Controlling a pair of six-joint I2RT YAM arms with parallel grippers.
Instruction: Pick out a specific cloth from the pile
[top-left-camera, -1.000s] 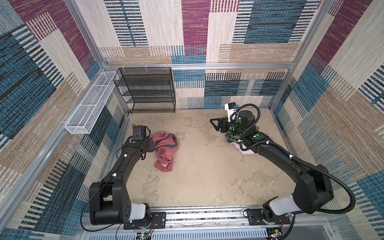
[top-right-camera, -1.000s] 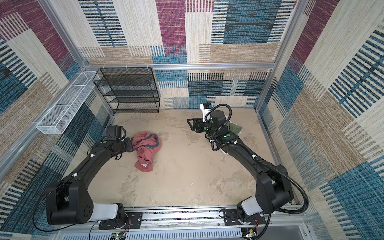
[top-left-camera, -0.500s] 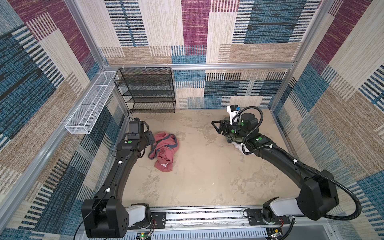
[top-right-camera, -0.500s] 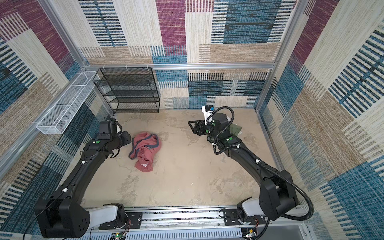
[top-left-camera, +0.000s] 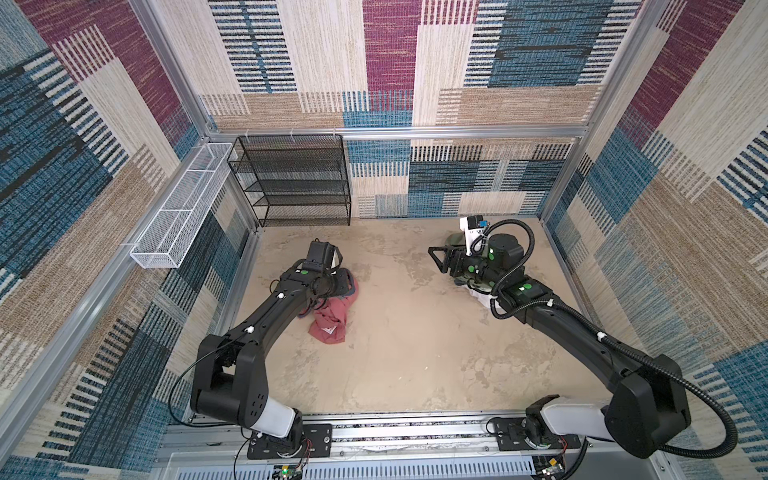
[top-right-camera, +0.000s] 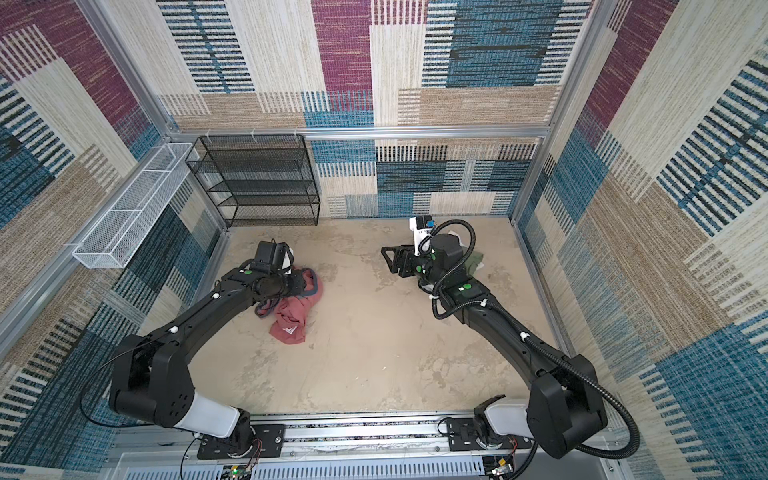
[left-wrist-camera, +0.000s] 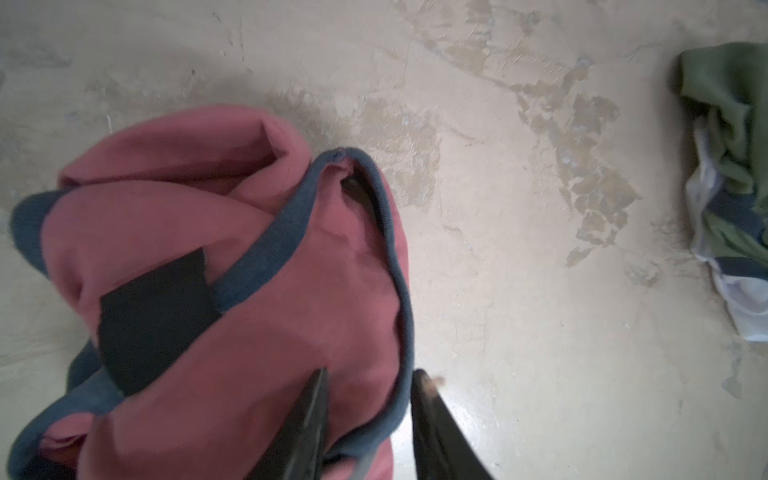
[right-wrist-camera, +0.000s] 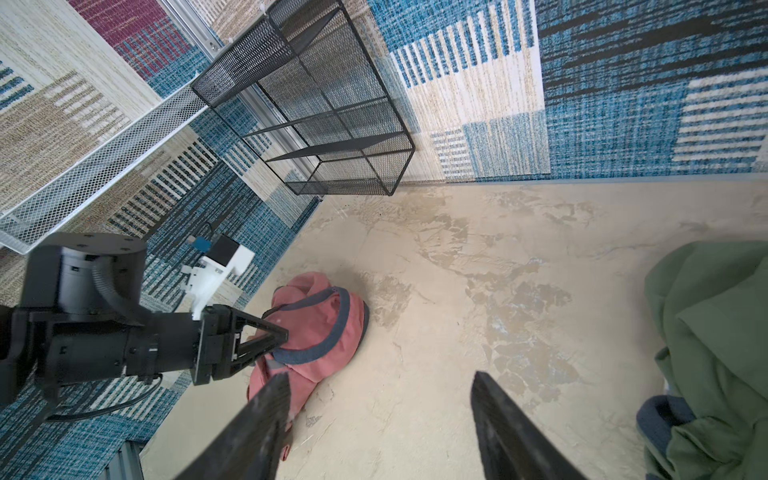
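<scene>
Straddling ribbed grey-blue trim (left-wrist-camera: 405, 316), left claw (left-wrist-camera: 370, 372), crumpled soft salmon cloth (left-wrist-camera: 166, 208)

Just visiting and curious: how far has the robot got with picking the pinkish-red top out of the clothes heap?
Done: the cloth lies alone on the table, apart from the pile of green and white. In hand: the left gripper straddles its blue-trimmed edge; whether it grips is unclear. The right gripper hangs open, empty. Left: perhaps a final lift or placement.

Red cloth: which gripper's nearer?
Left. The left gripper is at the red cloth, fingers either side of its blue trim; the right gripper hangs open across the floor by the pile.
</scene>
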